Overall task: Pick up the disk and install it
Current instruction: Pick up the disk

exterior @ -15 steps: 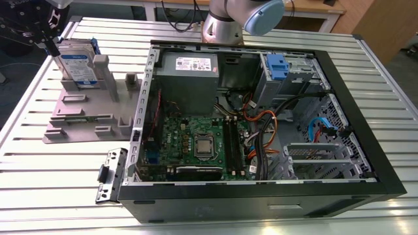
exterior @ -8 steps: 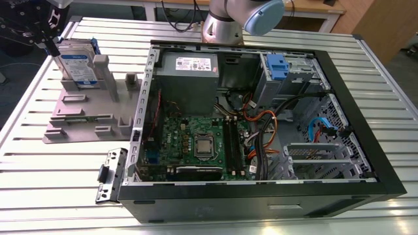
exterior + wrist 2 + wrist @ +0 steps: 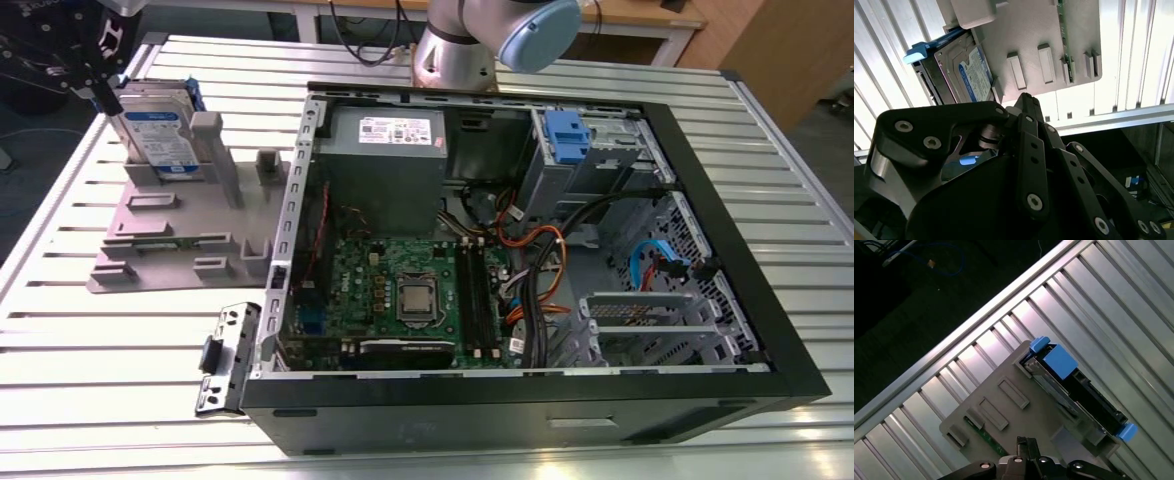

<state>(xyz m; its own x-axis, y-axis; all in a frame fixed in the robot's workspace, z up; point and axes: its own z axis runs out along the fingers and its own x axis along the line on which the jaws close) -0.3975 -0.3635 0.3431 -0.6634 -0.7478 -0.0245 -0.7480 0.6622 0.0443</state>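
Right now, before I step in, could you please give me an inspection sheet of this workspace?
Surface: ribbed metal table.
Job's things: disk stands upright in the grey stand, not yet picked up; the open case lies next to the stand, towards the exterior view's right.
Clutter: small metal bracket on the table by the case.
Grippers: gripper hangs close over the disk's top; contact cannot be told.
Cables: orange and black wires inside the case.
Surroundings: wooden furniture behind the table.
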